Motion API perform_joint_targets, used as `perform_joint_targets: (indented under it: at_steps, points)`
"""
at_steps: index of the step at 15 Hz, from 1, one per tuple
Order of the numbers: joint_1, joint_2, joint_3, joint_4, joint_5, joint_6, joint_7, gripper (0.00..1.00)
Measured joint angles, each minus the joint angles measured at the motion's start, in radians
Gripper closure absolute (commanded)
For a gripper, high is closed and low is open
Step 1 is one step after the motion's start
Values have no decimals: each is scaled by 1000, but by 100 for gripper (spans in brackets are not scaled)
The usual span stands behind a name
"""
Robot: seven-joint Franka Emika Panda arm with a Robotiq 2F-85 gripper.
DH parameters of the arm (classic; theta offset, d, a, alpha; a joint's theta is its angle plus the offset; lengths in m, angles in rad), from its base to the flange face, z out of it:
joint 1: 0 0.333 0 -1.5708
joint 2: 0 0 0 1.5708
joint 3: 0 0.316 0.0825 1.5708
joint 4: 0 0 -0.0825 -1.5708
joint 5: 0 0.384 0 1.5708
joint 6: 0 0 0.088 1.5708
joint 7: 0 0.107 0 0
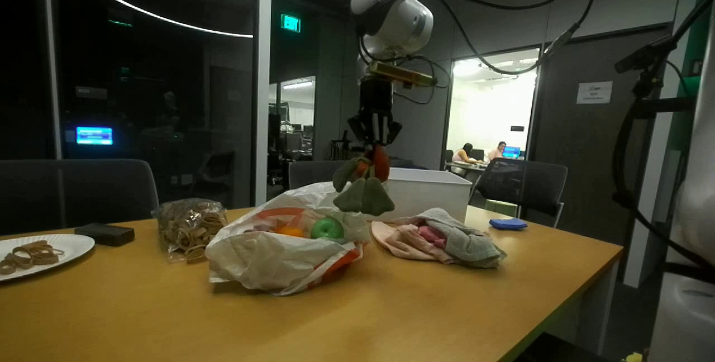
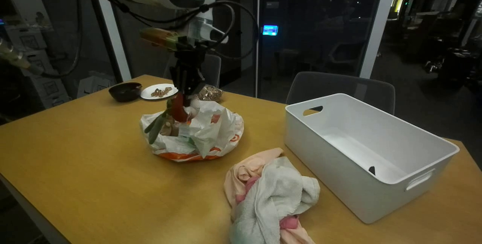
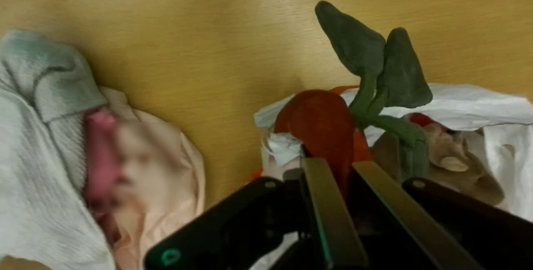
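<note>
My gripper (image 3: 339, 162) is shut on a red-orange plush vegetable (image 3: 318, 122) with dark green leaves. The plush narrows between the two fingertips in the wrist view. In an exterior view the plush (image 1: 381, 162) hangs below the gripper (image 1: 380, 139), its leaves drooping. It is raised over the edge of a crumpled white plastic bag (image 1: 262, 264); I cannot tell if it touches the bag. The bag also shows in an exterior view (image 2: 222, 123). A green round item (image 1: 327, 229) and an orange item (image 1: 289, 231) show inside the bag.
A white bin (image 2: 327, 165) stands beside a heap of grey towel (image 2: 275, 191) and peach cloth (image 2: 248, 165). A clear bag of brown rings (image 1: 187, 230), a white plate (image 2: 150, 94), a black bowl (image 2: 125, 92) and a blue item (image 1: 507, 224) are on the table.
</note>
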Motion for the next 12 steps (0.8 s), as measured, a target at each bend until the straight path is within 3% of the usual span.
perform_joint_targets:
  at_steps: [6, 7, 9, 12]
  points:
    - [-61, -6, -60, -110, -81, 38, 112, 86]
    - [-67, 1, -67, -125, -94, 54, 128, 64]
    - [-76, 19, -76, -144, -108, 94, 145, 60]
    - [-77, 29, -77, -156, -137, 169, 148, 39]
